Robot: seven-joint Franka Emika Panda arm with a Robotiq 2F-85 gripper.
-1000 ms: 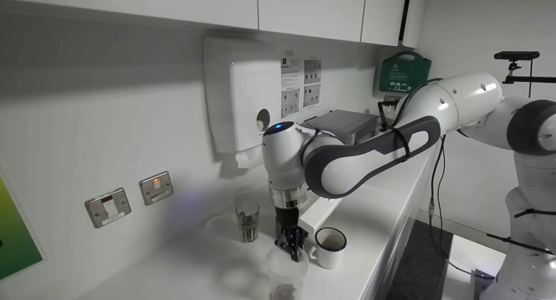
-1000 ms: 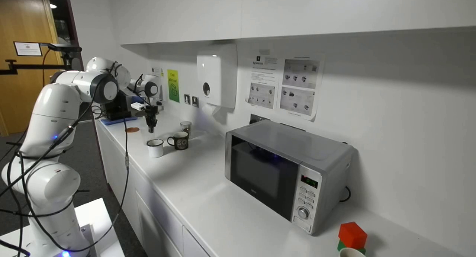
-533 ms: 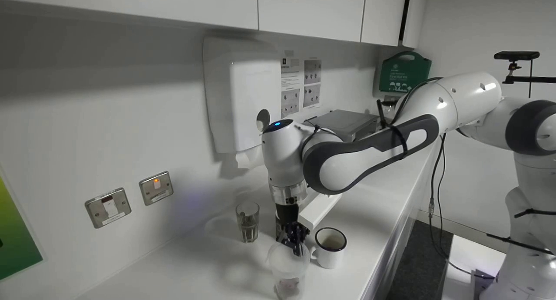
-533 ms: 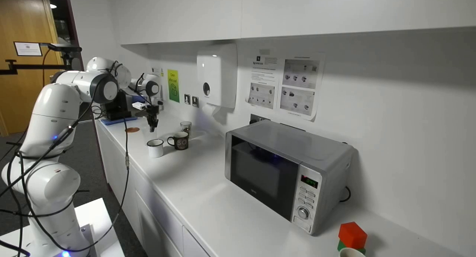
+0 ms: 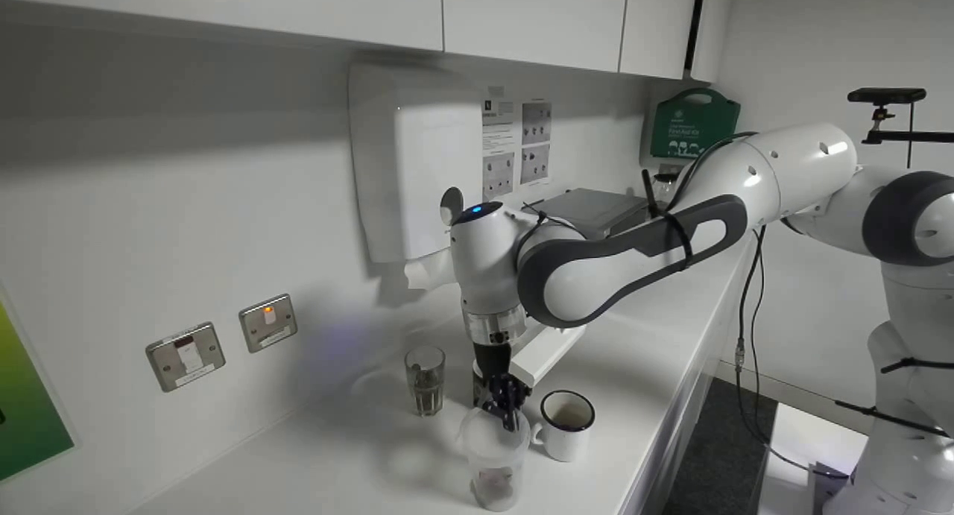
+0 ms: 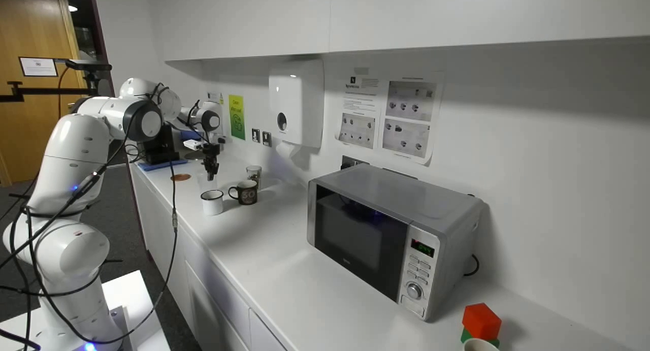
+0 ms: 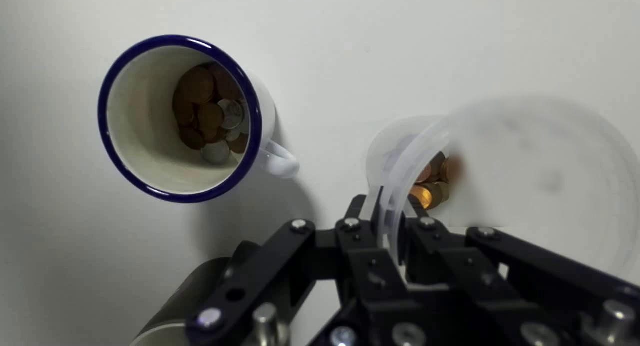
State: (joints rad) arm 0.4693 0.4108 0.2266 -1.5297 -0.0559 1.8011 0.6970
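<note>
A translucent plastic cup (image 5: 493,460) was found gripped above or upon the bench (image 6: 284,280), just beside the handle of a white enamel mug (image 5: 570,445); whether its base was in contact could not be determined. It was held roughly upright. Coins (image 7: 424,197) were seen through its side, gathered low in the cup. The jaws were closed on the cup, a thin section of its side at the rim being pinched between them, toward the mug.

The plastic was judged to be thin, light and somewhat flexible, with a smooth surface on which slippage was considered possible. Most of the weight was presumed to be contributed by the coins, so swinging about a single pinch point was rated a risk. Breakage was considered unlikely; spillage was considered the greater concern. The rim was judged an acceptable place of hold if seated deep between the jaws; a hold across the body was thought steadier, though denting could be caused by it.

Further coins (image 7: 200,93) were noted inside the mug. A black mug (image 6: 247,193) and a drinking glass (image 5: 425,384) were placed nearby. Farther along, a microwave (image 6: 355,234) was sited, with a red block (image 6: 481,321) near its end. A paper towel dispenser (image 5: 440,142) was mounted above the bench.
</note>
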